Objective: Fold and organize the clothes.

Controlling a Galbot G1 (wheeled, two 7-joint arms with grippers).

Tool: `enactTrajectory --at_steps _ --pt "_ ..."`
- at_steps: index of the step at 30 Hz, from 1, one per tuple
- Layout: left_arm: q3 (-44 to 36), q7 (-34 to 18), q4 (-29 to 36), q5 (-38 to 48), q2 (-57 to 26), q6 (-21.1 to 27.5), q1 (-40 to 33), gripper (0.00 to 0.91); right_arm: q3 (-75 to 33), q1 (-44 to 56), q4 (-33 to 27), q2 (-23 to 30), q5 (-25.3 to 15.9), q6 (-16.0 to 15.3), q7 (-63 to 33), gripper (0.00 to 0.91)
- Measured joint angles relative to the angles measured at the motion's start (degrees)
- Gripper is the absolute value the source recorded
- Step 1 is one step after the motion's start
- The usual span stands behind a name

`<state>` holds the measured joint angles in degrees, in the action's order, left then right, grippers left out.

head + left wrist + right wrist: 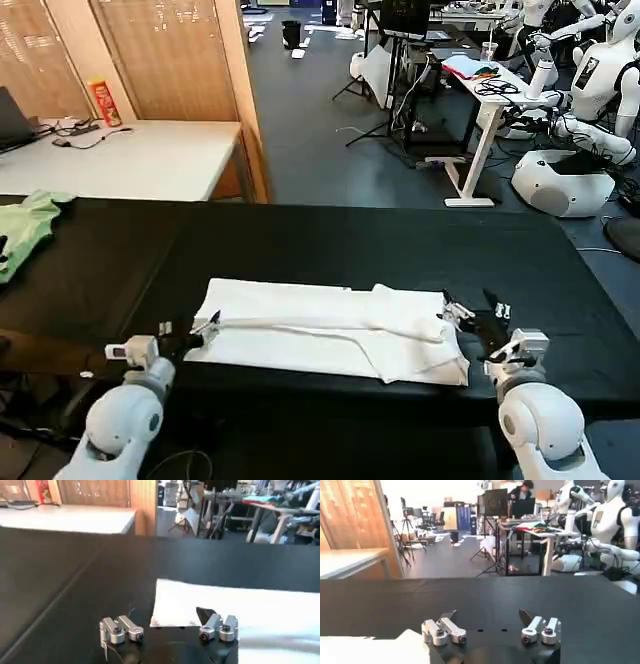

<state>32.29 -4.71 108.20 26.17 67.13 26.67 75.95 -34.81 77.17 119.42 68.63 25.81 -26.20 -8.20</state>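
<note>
The clothes, a white T-shirt [330, 335], lie folded into a long flat band across the front middle of the black table [350, 245]; no print shows. My left gripper [203, 327] is open at the band's left end, and in the left wrist view the shirt's corner [240, 610] lies just ahead of and between the spread fingers of the left gripper [166, 613]. My right gripper [477, 312] stands open at the band's right end. Bare black table shows between the fingers of the right gripper [487, 615], and the shirt's edge [365, 650] lies off to one side.
A light green garment [25, 225] lies at the table's far left edge. Behind stands a white table [150, 160] with a red can [103, 100] and cables. Other white robots [590, 80] and desks stand across the floor at the back right.
</note>
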Motion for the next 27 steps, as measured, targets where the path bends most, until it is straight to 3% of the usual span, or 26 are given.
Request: enactTrajectory --at_steps 6,9,12,16,17,22,24,25,27 --pt "0.14 0.01 -1.2 0.11 1.15 -0.2 0.3 0.839 0.09 0.14 0.0 0.03 -0.25 0.14 0.08 0.878" --pt "0.1 0.03 -1.32 -0.63 1.46 -0.2 0.35 0.692 0.15 -0.01 -0.02 0.1 -0.45 0.2 0.1 0.878" --pt "0.03 0.02 -1.55 -1.13 1.48 0.14 0.24 0.38 0.3 -0.09 -0.08 0.27 -1.19 0.47 0.25 0.878" --pt "-0.03 0.03 -1.55 -2.58 1.54 0.31 0.3 0.293 0.4 0.2 -0.34 0.53 -2.35 1.23 0.74 0.878" --pt "-0.07 0.09 -1.49 -3.0 1.58 0.3 0.38 0.205 0.42 0.26 -0.4 0.57 -2.49 1.33 0.87 0.878" --pt "-0.24 0.81 -1.27 -5.89 1.69 -0.21 0.7 0.176 0.45 0.3 -0.53 0.77 -2.99 1.56 1.19 0.878" --pt "-0.24 0.93 -1.21 -6.26 1.64 -0.15 0.66 0.088 0.47 0.19 -0.53 0.85 -3.01 1.57 1.2 0.878" --pt "-0.24 1.01 -1.23 -6.36 1.55 -0.1 0.54 0.0 0.47 0.19 -0.52 0.88 -3.01 1.57 1.2 0.878" --pt "-0.08 1.76 -1.42 -6.41 1.13 0.14 0.14 0.0 0.47 0.2 -0.37 0.93 -3.01 1.57 1.21 0.878"
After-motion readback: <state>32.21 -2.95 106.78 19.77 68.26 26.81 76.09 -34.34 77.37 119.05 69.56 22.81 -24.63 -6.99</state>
